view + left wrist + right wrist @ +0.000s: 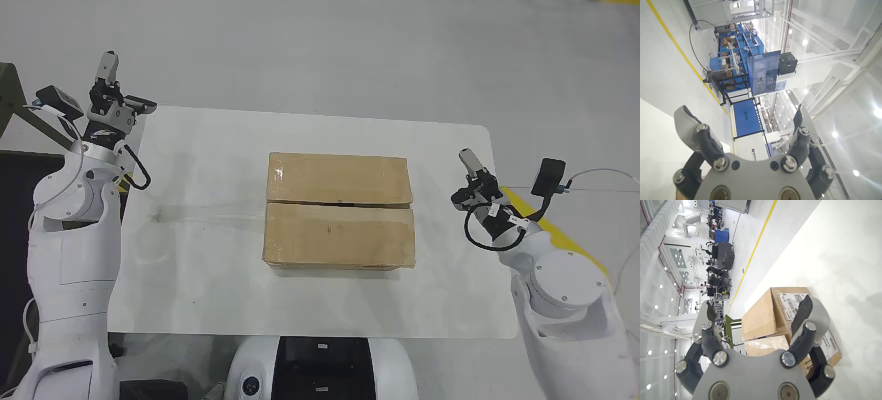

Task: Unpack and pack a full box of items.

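Observation:
A brown cardboard box [339,209] lies in the middle of the white table [200,270], its two top flaps closed along a centre seam. In the right wrist view the same box [761,317] appears beyond the fingers, with printed labels on one side. My left gripper [108,68] is held up past the table's far left corner, well away from the box, open and empty [741,111]. My right gripper [467,158] hovers just off the box's right end, open with nothing between its fingers [757,306].
A dark panel [15,190] stands off the table's left side. Yellow floor tape [540,210] runs beyond the right edge. Bare table surface surrounds the box on all sides.

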